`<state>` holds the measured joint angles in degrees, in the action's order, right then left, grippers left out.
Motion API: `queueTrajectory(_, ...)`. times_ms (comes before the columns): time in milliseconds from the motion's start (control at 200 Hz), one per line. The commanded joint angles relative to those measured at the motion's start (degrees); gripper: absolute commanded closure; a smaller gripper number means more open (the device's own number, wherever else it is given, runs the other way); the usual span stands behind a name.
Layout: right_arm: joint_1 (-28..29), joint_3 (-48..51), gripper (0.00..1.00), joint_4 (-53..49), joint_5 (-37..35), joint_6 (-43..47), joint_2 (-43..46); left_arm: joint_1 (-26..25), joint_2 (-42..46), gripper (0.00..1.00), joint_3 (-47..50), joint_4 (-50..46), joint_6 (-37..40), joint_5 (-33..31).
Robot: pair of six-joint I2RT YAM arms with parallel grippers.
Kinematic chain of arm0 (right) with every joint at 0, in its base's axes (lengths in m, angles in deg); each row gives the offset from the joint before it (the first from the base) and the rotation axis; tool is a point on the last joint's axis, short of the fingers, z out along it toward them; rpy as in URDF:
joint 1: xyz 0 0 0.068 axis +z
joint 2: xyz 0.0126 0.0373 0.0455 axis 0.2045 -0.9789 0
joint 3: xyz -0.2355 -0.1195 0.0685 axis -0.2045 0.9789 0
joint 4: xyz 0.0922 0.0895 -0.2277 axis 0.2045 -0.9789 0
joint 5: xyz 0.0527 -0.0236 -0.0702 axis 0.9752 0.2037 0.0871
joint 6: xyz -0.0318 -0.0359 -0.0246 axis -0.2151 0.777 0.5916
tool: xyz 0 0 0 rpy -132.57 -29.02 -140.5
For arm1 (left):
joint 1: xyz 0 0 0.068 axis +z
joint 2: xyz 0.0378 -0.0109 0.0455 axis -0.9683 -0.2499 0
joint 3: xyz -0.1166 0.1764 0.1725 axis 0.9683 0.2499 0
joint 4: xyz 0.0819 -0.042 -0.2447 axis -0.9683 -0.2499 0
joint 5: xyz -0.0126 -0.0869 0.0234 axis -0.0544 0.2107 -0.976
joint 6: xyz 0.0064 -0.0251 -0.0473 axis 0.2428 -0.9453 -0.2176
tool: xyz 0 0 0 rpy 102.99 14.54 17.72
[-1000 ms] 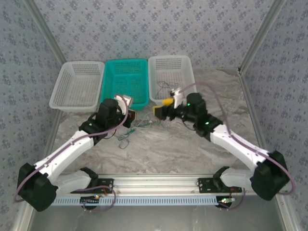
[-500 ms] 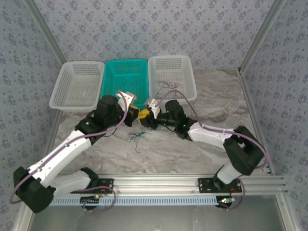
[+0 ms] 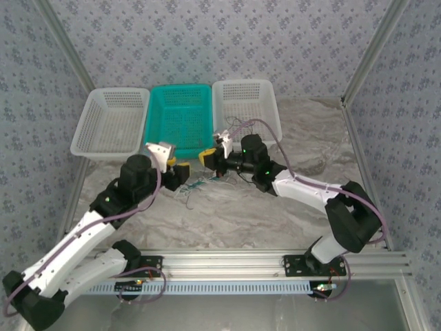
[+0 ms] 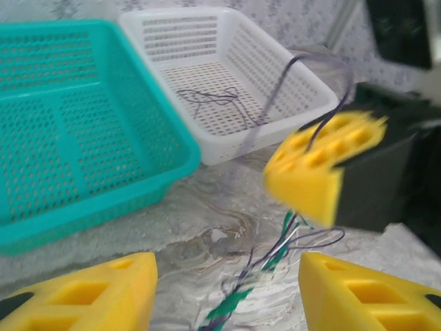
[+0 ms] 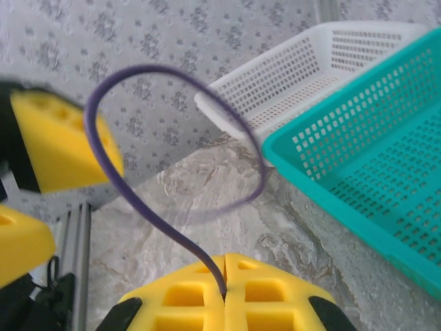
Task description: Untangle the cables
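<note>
— What's on my desk [image 3: 275,214]?
— You have three baskets along its far edge: one left-hand white basket [image 3: 110,124], one teal basket [image 3: 180,121] in the middle, and one right-hand white basket [image 3: 244,110]. One dark cable [image 4: 213,100] lies loose in the right-hand white basket.
— And the cables?
— Your cables [image 3: 198,183] lie on the desk just in front of the teal basket, between your two arms. Three colours are twisted together there: one green, one whitish, one purple.
— How do my jaws stand?
— Your left jaws are spread wide and hold nothing. In the left wrist view the twist shows between their two yellow fingers [image 4: 89,293]. Your right jaws are pressed together on one purple cable [image 5: 141,69], which arcs up from between them in a single loop.
</note>
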<state>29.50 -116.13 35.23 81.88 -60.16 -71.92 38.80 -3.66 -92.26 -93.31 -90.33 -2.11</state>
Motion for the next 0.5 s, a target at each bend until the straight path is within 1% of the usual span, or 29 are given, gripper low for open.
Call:
queueTrajectory(0,-0.23,-5.3,1.0,-4.82,-2.49,-8.39,3.78,2.03,4.89,0.39,4.07,2.86,-11.67,-2.54)
queueTrajectory(125,0.46,-6.89,1.0,-4.96,-6.59,-10.89,6.73,5.56,8.19,0.37,12.22,10.46,-26.65,4.15)
queueTrajectory(250,0.49,-8.37,1.0,-6.31,-8.53,-12.9,9.27,8.69,6.96,0.38,20.4,23.73,-40.67,11.38)
queueTrajectory(340,0.58,-10.86,1.0,-9.16,-8.49,-14.44,10.17,10.67,4.36,0.38,23.35,33.3,-45.39,16.59)
queueTrajectory(420,0.96,-12.75,1.0,-10.83,-9.24,-15.13,10.78,12.29,1.42,0.38,23.31,39.57,-47.86,21.12)
queueTrajectory(495,1.45,-13.75,1.0,-10.95,-8.45,-13.91,11.0,13.25,-1.22,0.38,23.0,43.32,-51.78,22.34)
